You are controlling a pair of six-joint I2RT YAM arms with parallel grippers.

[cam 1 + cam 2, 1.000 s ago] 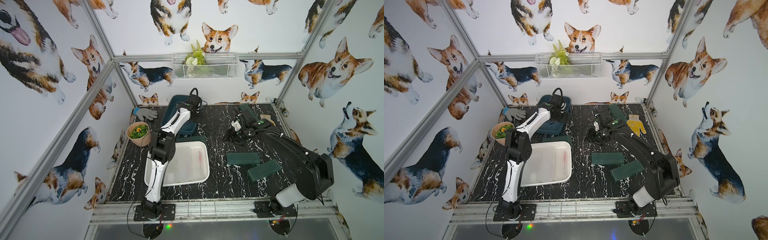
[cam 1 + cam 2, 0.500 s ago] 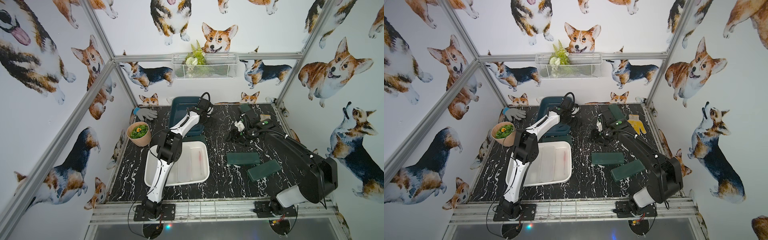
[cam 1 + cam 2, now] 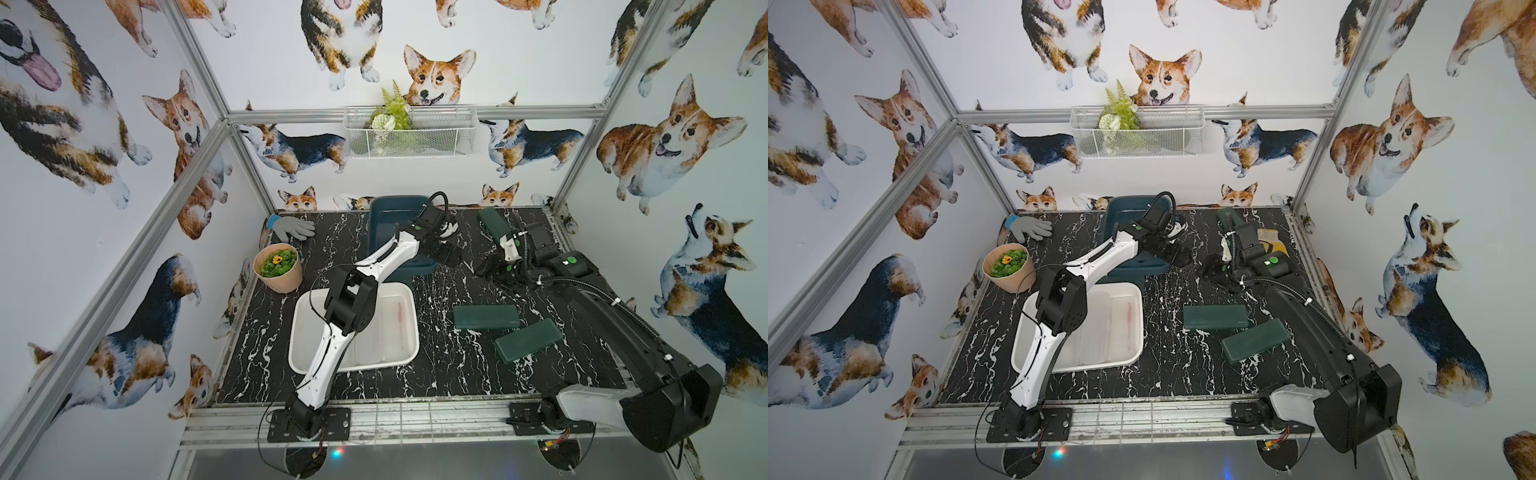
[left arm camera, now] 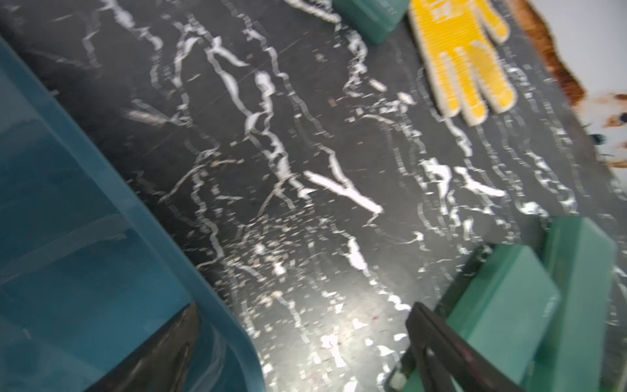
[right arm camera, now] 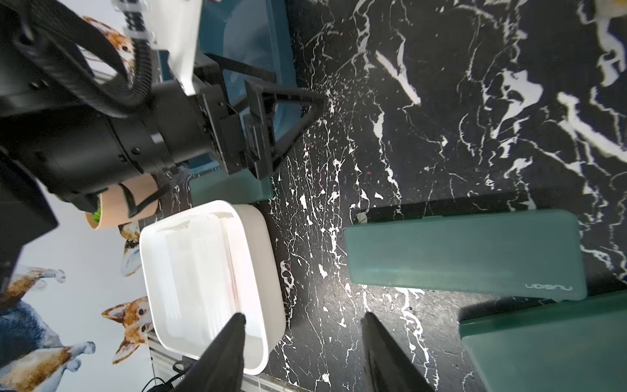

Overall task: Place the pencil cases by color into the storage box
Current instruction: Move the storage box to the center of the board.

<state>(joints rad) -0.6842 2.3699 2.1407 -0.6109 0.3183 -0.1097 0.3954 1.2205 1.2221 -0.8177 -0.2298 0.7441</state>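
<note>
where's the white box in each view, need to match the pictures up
In a top view: the white box sits near the front of the table, left of centre.
In a top view: same spot, left of a green case.
Left wrist: not in it.
Right wrist: the white box lies next to the plant pot.
Shared landmark: the teal box, behind the white box.

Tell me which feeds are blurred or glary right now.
Left wrist: motion-blurred, table veins doubled, yellow glove soft-edged. Right wrist: sharp, but the white bin is blown out. Both top views: crisp and evenly lit.
</note>
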